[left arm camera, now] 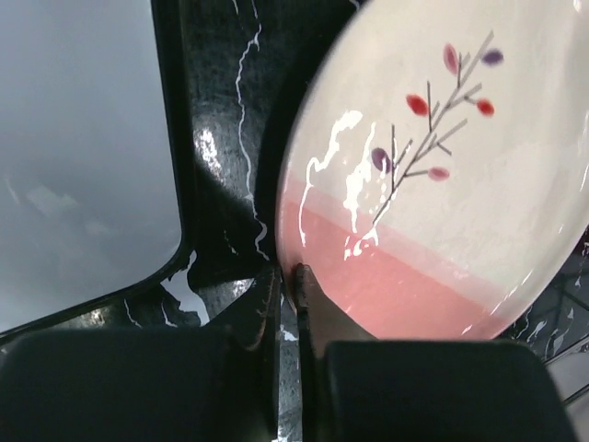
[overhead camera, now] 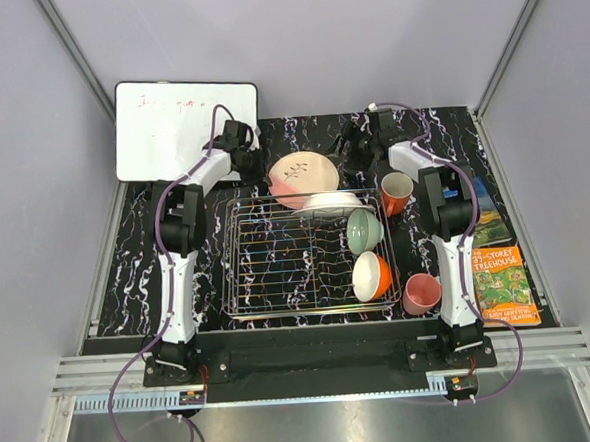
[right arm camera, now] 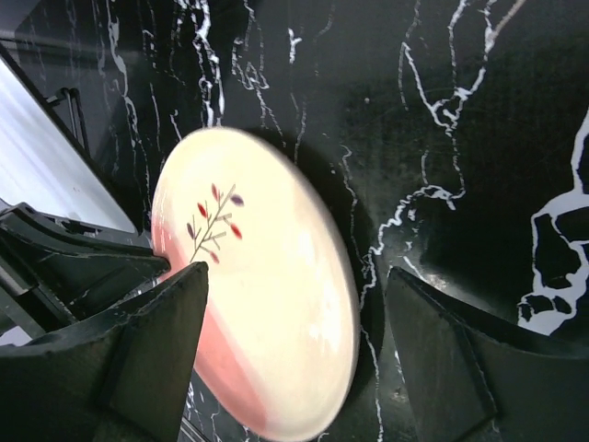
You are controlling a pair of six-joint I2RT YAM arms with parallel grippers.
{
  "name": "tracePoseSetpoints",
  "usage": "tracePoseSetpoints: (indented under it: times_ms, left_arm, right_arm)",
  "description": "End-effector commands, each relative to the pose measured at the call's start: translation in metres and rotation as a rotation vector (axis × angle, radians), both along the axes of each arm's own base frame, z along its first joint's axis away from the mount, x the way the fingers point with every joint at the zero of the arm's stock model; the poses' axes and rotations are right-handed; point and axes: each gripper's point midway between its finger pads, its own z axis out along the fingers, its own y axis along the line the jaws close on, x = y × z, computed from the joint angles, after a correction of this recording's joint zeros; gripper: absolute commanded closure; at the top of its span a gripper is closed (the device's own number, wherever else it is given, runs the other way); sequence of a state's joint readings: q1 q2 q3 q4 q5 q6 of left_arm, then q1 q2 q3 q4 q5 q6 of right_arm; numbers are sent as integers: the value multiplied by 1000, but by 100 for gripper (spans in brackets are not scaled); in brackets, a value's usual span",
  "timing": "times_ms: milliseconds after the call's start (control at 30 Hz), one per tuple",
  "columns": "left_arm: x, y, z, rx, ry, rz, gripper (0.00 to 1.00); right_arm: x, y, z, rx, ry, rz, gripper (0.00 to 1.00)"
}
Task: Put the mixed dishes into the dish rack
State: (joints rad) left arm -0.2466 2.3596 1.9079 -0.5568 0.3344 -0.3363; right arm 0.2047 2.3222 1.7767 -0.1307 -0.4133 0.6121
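Observation:
The pink-cream plate with a leaf sprig (overhead camera: 304, 178) lies on the table just behind the dish rack (overhead camera: 269, 283) and seems tilted. My left gripper (left arm camera: 290, 272) is shut on its left rim, one finger (left arm camera: 322, 308) on the pink face. In the top view this gripper (overhead camera: 256, 166) sits at the plate's left. My right gripper (right arm camera: 294, 304) hangs open over the plate (right arm camera: 276, 295), right of it in the top view (overhead camera: 345, 146). A white plate (overhead camera: 331, 201), pale green bowl (overhead camera: 364, 230) and orange bowl (overhead camera: 370, 274) stand in the rack. The orange mug (overhead camera: 395, 192) and pink cup (overhead camera: 421, 293) stand on the table to its right.
A whiteboard (overhead camera: 184, 128) lies at the back left, close behind my left gripper. Colourful books (overhead camera: 504, 283) lie at the right edge of the black marbled mat (overhead camera: 137, 261). Grey walls close in the sides and back.

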Motion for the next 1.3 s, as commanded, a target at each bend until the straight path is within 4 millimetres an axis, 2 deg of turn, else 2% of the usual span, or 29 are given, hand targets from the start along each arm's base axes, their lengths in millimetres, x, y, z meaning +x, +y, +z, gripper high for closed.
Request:
tracePoseSetpoints:
  times_ms: [0, 300, 600, 700, 833, 1067, 1267]
  left_arm:
    - [-5, -4, -7, 11, -7, -45, 100]
    - [0, -4, 10, 18, -66, -74, 100]
    - [3, -8, 16, -2, -78, -88, 100]
    - [7, -12, 29, -22, -103, -94, 100]
    - [14, -21, 57, -42, -171, -120, 100]
    - [14, -33, 89, -56, -240, -162, 100]
    - [14, -35, 115, -42, -307, -182, 100]
  right_arm:
    - [10, 1, 11, 60, -25, 19, 15]
    - [10, 0, -6, 90, -3, 68, 14]
    - [0, 7, -9, 119, 9, 156, 13]
    - [-3, 8, -8, 115, 5, 183, 11]
    - [-5, 5, -5, 84, -16, 203, 10]
    - [8, -22, 7, 46, -63, 152, 8]
    - [8, -28, 5, 51, -67, 155, 9]
